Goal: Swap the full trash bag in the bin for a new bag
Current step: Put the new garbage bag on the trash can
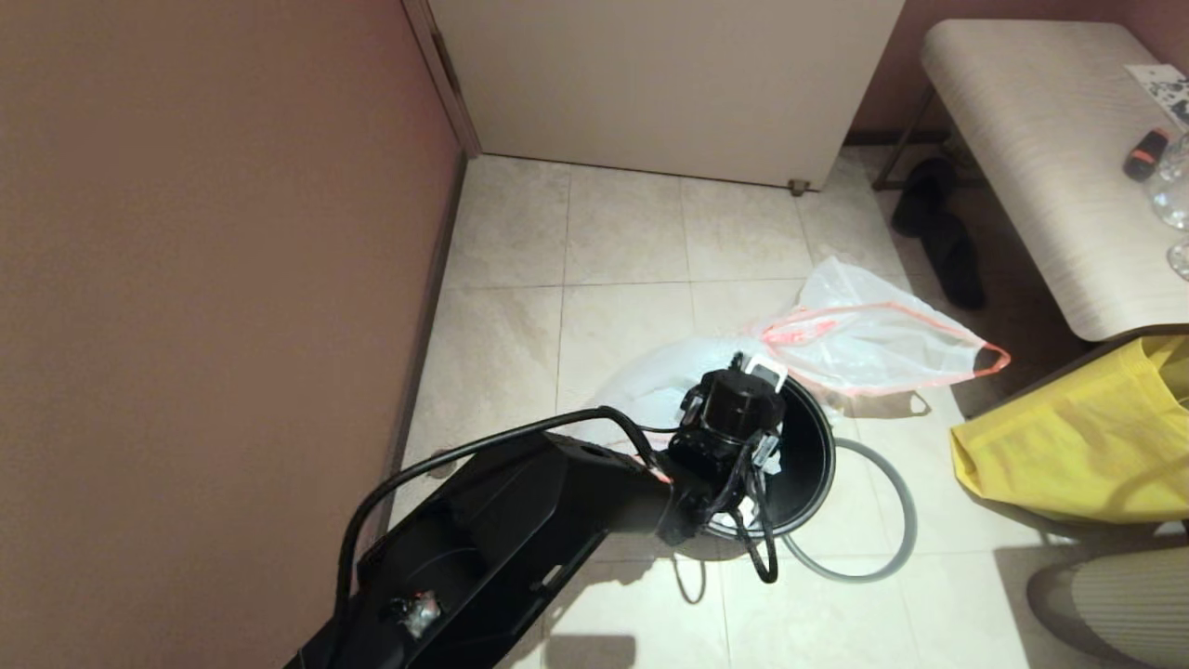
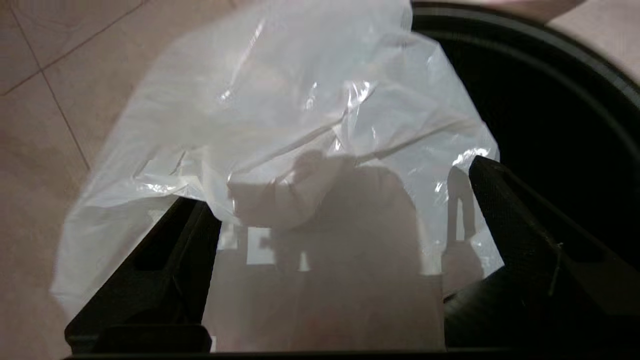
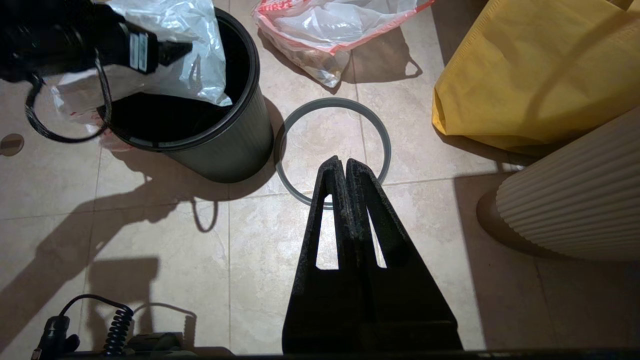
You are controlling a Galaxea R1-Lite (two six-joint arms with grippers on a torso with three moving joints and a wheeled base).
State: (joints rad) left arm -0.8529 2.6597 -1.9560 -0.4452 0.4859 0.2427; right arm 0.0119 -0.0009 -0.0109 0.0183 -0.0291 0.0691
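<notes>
The black bin (image 1: 810, 465) stands upright on the tiled floor, its grey hoop rim (image 1: 906, 520) lying loose beside it. The limp white new bag (image 2: 280, 110) drapes over the bin's left rim and down its outside. My left gripper (image 2: 337, 190) hangs over that rim, open, its fingers (image 2: 505, 200) wide apart with the plastic lying slack between them. Behind the bin lies the full trash bag (image 1: 873, 339) with its pink-red hem, something brownish showing through it. My right gripper (image 3: 345, 161) is shut on nothing, above the floor at the hoop's (image 3: 385, 145) near edge.
A big yellow bag (image 1: 1077, 437) stands right of the bin in front of a cream bench (image 1: 1040, 139). A ribbed cream object (image 3: 575, 200) sits near my right gripper. Dark slippers (image 1: 938, 232) lie beneath the bench. A wall (image 1: 186, 279) bounds the left, a door (image 1: 650, 84) the back.
</notes>
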